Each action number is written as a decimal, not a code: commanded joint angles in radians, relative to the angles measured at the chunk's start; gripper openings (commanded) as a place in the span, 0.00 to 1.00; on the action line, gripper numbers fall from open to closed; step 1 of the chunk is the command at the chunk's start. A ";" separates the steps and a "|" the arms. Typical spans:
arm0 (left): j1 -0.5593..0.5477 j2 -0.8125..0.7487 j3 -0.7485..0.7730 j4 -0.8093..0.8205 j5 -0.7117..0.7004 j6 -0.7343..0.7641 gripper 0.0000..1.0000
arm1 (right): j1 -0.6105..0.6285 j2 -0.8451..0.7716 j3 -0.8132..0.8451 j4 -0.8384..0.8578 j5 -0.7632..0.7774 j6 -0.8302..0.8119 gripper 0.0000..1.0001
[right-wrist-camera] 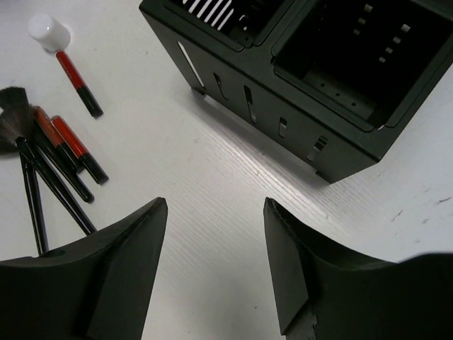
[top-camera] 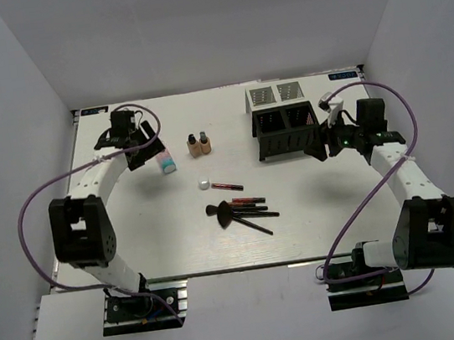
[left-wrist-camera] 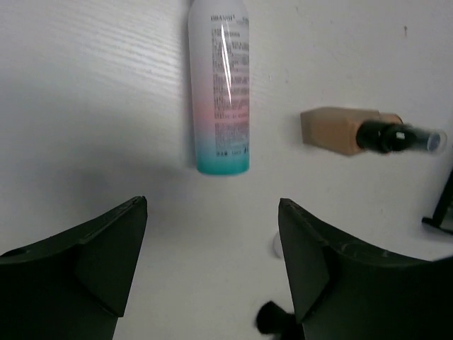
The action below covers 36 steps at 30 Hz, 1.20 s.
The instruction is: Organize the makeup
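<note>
A white, pink and teal bottle lies at the left; in the left wrist view (left-wrist-camera: 219, 92) its teal end points at my fingers. Two tan dark-capped bottles (top-camera: 199, 145) sit beside it, and one shows in the left wrist view (left-wrist-camera: 333, 129). A tiny white jar (top-camera: 203, 183), a red pencil (top-camera: 227, 186) and a pile of black brushes and pencils (top-camera: 243, 210) lie mid-table. My left gripper (top-camera: 149, 143) (left-wrist-camera: 212, 202) is open and empty just short of the white, pink and teal bottle. My right gripper (top-camera: 321, 143) (right-wrist-camera: 216, 202) is open and empty over bare table.
A black mesh compartment box (top-camera: 283, 120) stands at the back right, just left of my right gripper; its near wall shows in the right wrist view (right-wrist-camera: 283, 120). That view also shows the jar (right-wrist-camera: 49, 32), the pencils (right-wrist-camera: 76, 145) and the brushes (right-wrist-camera: 32, 177) at left.
</note>
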 commanded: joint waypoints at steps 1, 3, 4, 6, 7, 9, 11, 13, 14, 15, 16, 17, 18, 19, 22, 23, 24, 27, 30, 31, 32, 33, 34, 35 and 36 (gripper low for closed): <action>-0.003 0.091 0.126 -0.033 -0.085 0.017 0.85 | 0.005 -0.001 -0.024 0.060 -0.038 0.028 0.63; -0.003 0.181 0.212 -0.042 -0.104 0.013 0.85 | 0.005 0.001 -0.032 0.069 -0.041 0.032 0.64; -0.003 0.209 0.238 -0.044 -0.117 0.010 0.85 | 0.005 0.001 -0.037 0.081 -0.039 0.032 0.64; -0.003 0.287 0.316 -0.055 -0.125 0.010 0.85 | 0.005 0.001 -0.040 0.090 -0.044 0.035 0.64; -0.003 0.312 0.342 -0.059 -0.130 0.008 0.85 | 0.005 0.002 -0.041 0.098 -0.046 0.035 0.64; -0.003 0.390 0.422 -0.087 -0.134 0.007 0.85 | 0.005 0.008 -0.040 0.106 -0.047 0.036 0.64; -0.003 0.460 0.500 -0.122 -0.148 0.008 0.85 | 0.005 0.016 -0.037 0.113 -0.047 0.035 0.65; -0.003 0.500 0.540 -0.151 -0.151 0.013 0.85 | 0.003 0.020 -0.037 0.118 -0.046 0.035 0.65; -0.003 0.516 0.557 -0.157 -0.153 0.016 0.85 | 0.002 0.027 -0.037 0.121 -0.046 0.035 0.65; -0.003 0.545 0.592 -0.171 -0.153 0.016 0.85 | 0.002 0.031 -0.037 0.123 -0.046 0.035 0.65; -0.003 0.560 0.609 -0.179 -0.153 0.017 0.84 | 0.002 0.031 -0.037 0.123 -0.046 0.035 0.65; -0.003 0.576 0.628 -0.187 -0.154 0.017 0.84 | 0.002 0.040 -0.037 0.124 -0.047 0.035 0.65; -0.003 0.606 0.666 -0.209 -0.154 0.019 0.84 | 0.002 0.042 -0.035 0.129 -0.047 0.038 0.65; -0.003 0.620 0.681 -0.217 -0.154 0.017 0.83 | 0.002 0.045 -0.035 0.130 -0.049 0.041 0.65; -0.003 0.666 0.724 -0.246 -0.157 0.021 0.79 | 0.002 0.062 -0.026 0.138 -0.049 0.047 0.65; -0.003 0.674 0.731 -0.257 -0.154 0.021 0.78 | 0.002 0.070 -0.020 0.139 -0.049 0.045 0.65; -0.003 0.680 0.734 -0.259 -0.151 0.022 0.77 | 0.000 0.073 -0.017 0.142 -0.047 0.045 0.65; -0.003 0.692 0.732 -0.271 -0.144 0.025 0.72 | 0.002 0.093 -0.011 0.144 -0.046 0.045 0.65; -0.003 0.689 0.709 -0.271 -0.141 0.031 0.67 | 0.000 0.109 0.000 0.144 -0.049 0.047 0.65; -0.003 0.689 0.705 -0.271 -0.138 0.036 0.66 | 0.000 0.112 0.006 0.147 -0.050 0.048 0.65; -0.003 0.689 0.697 -0.271 -0.138 0.037 0.62 | 0.000 0.122 0.008 0.149 -0.050 0.050 0.65; -0.003 0.688 0.695 -0.271 -0.134 0.037 0.60 | 0.000 0.126 0.011 0.149 -0.050 0.051 0.65; -0.003 0.688 0.694 -0.271 -0.134 0.037 0.57 | 0.002 0.135 0.017 0.149 -0.055 0.052 0.65; -0.003 0.689 0.695 -0.277 -0.133 0.037 0.49 | 0.002 0.139 0.019 0.149 -0.055 0.052 0.65; -0.003 0.688 0.697 -0.280 -0.131 0.034 0.44 | 0.002 0.143 0.022 0.149 -0.055 0.050 0.65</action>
